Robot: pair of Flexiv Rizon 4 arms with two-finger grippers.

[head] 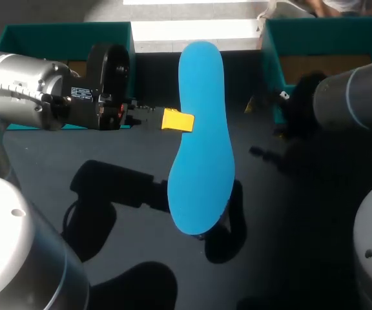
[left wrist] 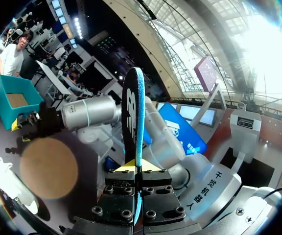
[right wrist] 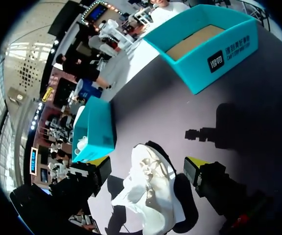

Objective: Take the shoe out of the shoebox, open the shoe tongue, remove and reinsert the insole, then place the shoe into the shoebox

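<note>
A blue insole (head: pixel 201 139) hangs high over the table, held by one long edge in my left gripper (head: pixel 177 121), which is shut on it. In the left wrist view the insole (left wrist: pixel 133 112) stands edge-on, rising straight out from between the fingers of the left gripper (left wrist: pixel 136 170). The white shoe (right wrist: pixel 148 191) lies on the dark table, seen in the right wrist view below and between the widely spread fingers of my right gripper (right wrist: pixel 146 162), which is open and holds nothing. In the head view the insole hides the shoe. My right arm (head: pixel 344 97) is at the right.
An open teal shoebox (head: pixel 124 32) stands at the back left and a second teal box (head: pixel 273 45) at the back right. Both also show in the right wrist view, the nearer box (right wrist: pixel 99 127) at the upper right and the farther box (right wrist: pixel 229 56) at the left.
</note>
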